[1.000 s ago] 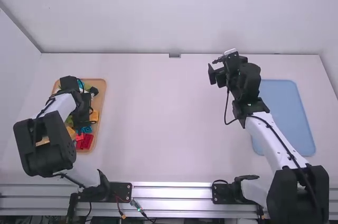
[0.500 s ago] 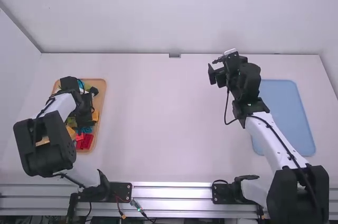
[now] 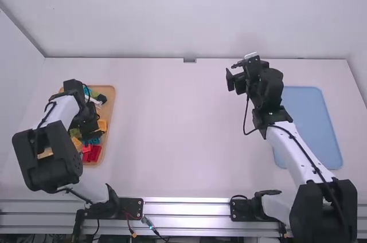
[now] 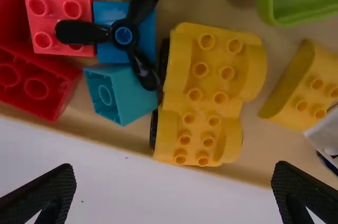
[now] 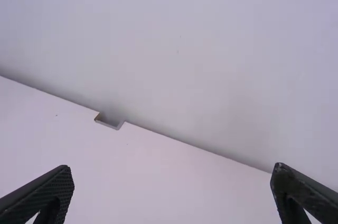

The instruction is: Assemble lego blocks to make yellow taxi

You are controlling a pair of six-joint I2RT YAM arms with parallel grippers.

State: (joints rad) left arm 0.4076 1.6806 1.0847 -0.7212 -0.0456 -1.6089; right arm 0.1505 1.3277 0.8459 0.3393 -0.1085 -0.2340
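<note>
Probably lining up for the yellow block.
Left end effector open over tray, frame left; square up, avoid teal block. Right end effector open.

On the worktop, at left, a tray; at right, well apart from it, a mat. In the tray, toward the near end, an end block; beyond it, a propeller atop a base block, beside a corner block. Behind these, a middle block touching a rim-side block on its right. Farther back, apart, a rear block.
</note>
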